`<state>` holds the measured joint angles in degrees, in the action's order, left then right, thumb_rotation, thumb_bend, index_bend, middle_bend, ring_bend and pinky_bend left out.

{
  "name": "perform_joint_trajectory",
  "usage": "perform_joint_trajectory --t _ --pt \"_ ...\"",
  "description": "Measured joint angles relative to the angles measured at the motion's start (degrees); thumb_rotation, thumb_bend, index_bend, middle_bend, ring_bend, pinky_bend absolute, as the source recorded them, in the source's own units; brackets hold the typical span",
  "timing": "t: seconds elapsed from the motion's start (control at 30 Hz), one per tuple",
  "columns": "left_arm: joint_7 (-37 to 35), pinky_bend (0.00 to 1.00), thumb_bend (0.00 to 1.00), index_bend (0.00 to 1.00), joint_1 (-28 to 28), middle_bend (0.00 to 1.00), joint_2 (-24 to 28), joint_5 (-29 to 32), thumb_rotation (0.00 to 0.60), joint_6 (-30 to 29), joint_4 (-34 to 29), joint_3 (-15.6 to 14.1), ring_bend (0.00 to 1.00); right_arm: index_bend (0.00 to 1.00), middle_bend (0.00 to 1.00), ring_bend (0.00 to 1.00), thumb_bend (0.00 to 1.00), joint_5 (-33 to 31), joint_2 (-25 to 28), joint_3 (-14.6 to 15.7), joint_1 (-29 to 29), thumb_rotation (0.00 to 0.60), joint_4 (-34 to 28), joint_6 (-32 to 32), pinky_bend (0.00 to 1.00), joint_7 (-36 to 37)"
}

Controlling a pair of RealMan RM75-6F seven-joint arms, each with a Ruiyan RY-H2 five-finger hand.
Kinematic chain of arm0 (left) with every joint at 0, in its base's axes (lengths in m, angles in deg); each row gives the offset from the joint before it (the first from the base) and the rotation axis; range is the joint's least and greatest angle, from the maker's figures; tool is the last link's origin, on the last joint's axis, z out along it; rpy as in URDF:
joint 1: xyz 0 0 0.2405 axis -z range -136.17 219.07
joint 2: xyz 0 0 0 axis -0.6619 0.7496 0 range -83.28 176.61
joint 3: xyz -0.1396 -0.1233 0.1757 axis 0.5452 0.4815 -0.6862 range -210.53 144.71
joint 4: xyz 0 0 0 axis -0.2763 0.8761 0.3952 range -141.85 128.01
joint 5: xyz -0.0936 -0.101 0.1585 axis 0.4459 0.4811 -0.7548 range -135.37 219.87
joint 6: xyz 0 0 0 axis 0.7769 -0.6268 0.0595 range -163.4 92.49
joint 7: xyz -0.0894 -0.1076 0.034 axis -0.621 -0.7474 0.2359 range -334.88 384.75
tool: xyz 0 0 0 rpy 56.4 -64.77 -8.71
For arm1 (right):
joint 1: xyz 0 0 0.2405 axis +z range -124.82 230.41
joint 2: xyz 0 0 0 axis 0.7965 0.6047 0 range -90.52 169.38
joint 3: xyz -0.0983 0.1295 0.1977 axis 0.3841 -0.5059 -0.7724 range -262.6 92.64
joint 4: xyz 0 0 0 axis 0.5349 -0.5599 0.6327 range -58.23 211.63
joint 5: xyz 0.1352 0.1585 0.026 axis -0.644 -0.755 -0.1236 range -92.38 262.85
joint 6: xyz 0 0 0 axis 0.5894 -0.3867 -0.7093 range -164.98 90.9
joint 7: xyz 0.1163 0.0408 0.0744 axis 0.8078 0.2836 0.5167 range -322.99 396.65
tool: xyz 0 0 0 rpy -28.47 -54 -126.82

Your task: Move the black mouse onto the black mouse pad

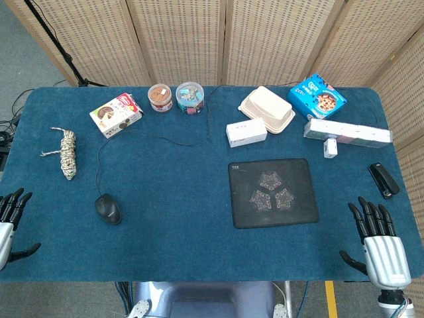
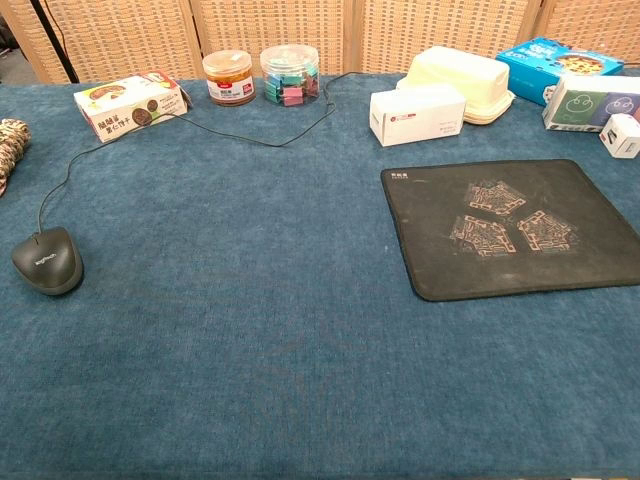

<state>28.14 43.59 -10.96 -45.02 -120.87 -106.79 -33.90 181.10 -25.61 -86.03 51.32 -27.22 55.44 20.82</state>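
The black mouse (image 1: 108,209) lies on the blue table at the front left, its cable running back toward the far edge; the chest view shows the mouse (image 2: 47,260) at the left. The black mouse pad (image 1: 272,192) with a pale printed pattern lies flat right of centre, also seen as the mouse pad (image 2: 513,225) in the chest view. My left hand (image 1: 9,222) is raised over the table's front left corner, fingers spread, holding nothing, well left of the mouse. At the front right corner my right hand (image 1: 379,242) is spread and empty, right of the pad.
Along the back stand a snack box (image 1: 116,114), two jars (image 1: 174,97), a white box (image 1: 246,132), a beige food container (image 1: 267,109), a blue cookie box (image 1: 317,96) and a long white box (image 1: 348,133). A rope toy (image 1: 67,152) lies left; a black stapler (image 1: 383,179) right.
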Motion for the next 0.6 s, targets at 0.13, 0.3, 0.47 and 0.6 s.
perform_joint_trajectory --t 0.13,0.3,0.47,0.6 --pt "-0.21 0.0 0.0 0.0 -0.04 0.0 0.15 -0.03 0.6 0.03 0.0 -0.02 0.0 0.0 0.0 0.0 0.0 0.06 0.13 0.1 -0.09 0.6 -0.12 0.08 0.0 0.42" --pt "-1.09 0.0 0.0 0.0 0.16 0.0 0.39 -1.12 0.6 0.27 0.25 -0.33 0.0 0.0 0.0 0.0 0.0 0.12 0.3 0.23 -0.06 0.6 -0.14 -0.15 0.0 0.8" --pt "-2.42 0.0 0.0 0.0 0.37 0.0 0.84 -1.42 0.6 0.6 0.52 -0.44 0.0 0.0 0.0 0.0 0.0 0.19 0.45 0.14 -0.05 0.6 -0.22 0.03 0.0 1.43" --pt "-3.34 0.0 0.0 0.0 0.78 0.0 1.3 0.13 0.6 1.83 0.55 -0.06 0.0 0.0 0.0 0.0 0.0 -0.33 0.45 0.14 0.07 0.6 -0.19 -0.59 0.0 1.73"
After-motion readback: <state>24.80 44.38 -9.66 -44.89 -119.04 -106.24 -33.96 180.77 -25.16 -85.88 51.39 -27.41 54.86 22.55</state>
